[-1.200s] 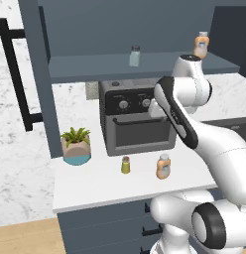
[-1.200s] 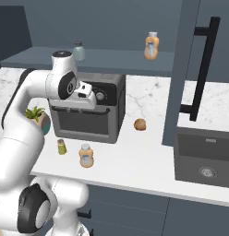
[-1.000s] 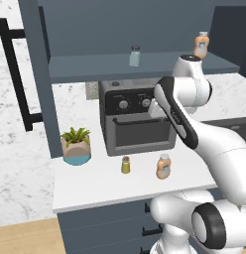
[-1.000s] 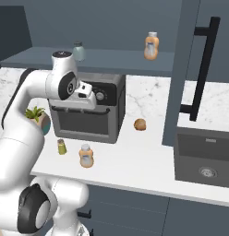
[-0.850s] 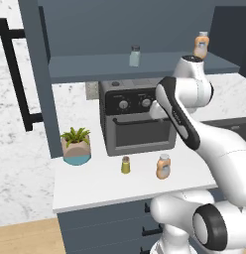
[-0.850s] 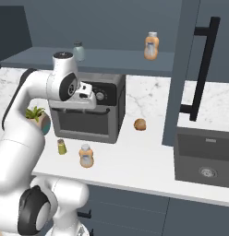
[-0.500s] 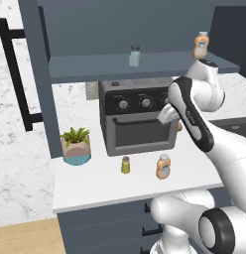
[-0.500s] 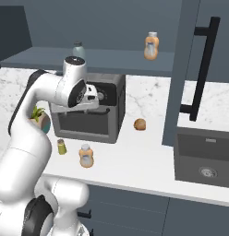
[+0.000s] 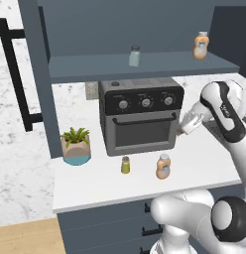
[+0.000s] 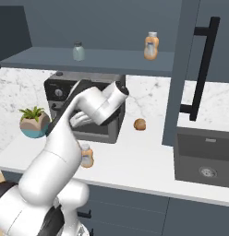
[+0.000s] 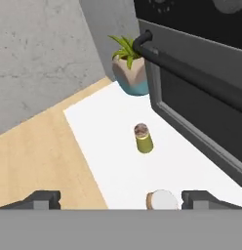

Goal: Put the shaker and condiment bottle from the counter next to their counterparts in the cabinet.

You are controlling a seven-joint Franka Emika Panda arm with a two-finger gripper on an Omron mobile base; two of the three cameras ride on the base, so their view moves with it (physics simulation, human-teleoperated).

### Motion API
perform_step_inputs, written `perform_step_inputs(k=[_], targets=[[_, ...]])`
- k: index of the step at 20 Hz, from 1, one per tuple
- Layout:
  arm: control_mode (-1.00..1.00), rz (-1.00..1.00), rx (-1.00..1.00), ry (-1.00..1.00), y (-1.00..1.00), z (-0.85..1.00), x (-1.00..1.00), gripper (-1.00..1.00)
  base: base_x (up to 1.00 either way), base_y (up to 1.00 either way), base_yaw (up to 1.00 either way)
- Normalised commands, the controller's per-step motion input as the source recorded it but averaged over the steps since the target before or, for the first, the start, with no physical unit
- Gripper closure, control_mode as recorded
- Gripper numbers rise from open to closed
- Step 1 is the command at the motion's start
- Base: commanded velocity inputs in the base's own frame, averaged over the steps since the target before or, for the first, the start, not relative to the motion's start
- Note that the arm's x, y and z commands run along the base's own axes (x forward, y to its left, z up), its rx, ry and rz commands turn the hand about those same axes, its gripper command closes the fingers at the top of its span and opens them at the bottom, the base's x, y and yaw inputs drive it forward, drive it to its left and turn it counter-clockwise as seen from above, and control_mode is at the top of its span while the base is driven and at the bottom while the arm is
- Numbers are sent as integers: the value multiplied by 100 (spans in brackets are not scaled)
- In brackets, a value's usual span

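Note:
The yellow-green shaker (image 9: 125, 165) (image 11: 142, 138) stands on the white counter (image 9: 95, 183) in front of the oven. To its right stands the orange condiment bottle (image 9: 163, 166) (image 10: 86, 156); its grey cap (image 11: 162, 200) shows at the bottom of the hand view. My gripper (image 9: 187, 124) (image 10: 79, 120) (image 11: 123, 200) hovers open above the bottle, beside the oven's front, its fingertips (image 11: 203, 197) set wide apart. On the cabinet shelf (image 9: 145, 67) stand the grey-blue shaker (image 9: 135, 55) (image 10: 78, 51) and the second orange bottle (image 9: 201, 45) (image 10: 151, 45).
A black toaster oven (image 9: 140, 116) (image 11: 201, 73) fills the back of the counter. A potted plant (image 9: 76, 146) (image 11: 130, 68) stands left of it. A small brown lump (image 10: 140, 124) lies near the sink (image 10: 206, 156). Open cabinet doors with black handles (image 9: 16, 79) (image 10: 201, 69) flank the shelf.
My arm has swung away from the oven's upper front, to the right in the left base view, and the hand has dropped lower toward the counter above the bottle.

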Motion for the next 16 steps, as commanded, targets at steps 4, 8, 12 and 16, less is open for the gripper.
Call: perform_step_inputs(k=[4, 8, 12, 16], targets=[[-100, 19, 34, 0, -48, -65, 5, -100, 0, 0, 0], [-100, 14, 27, 0, -37, -70, 0, -100, 0, 0, 0], [-100, 13, 17, 2, 2, -22, -7, -100, 0, 0, 0], [-100, 27, 0, -21, 39, -7, -2, -100, 0, 0, 0]])
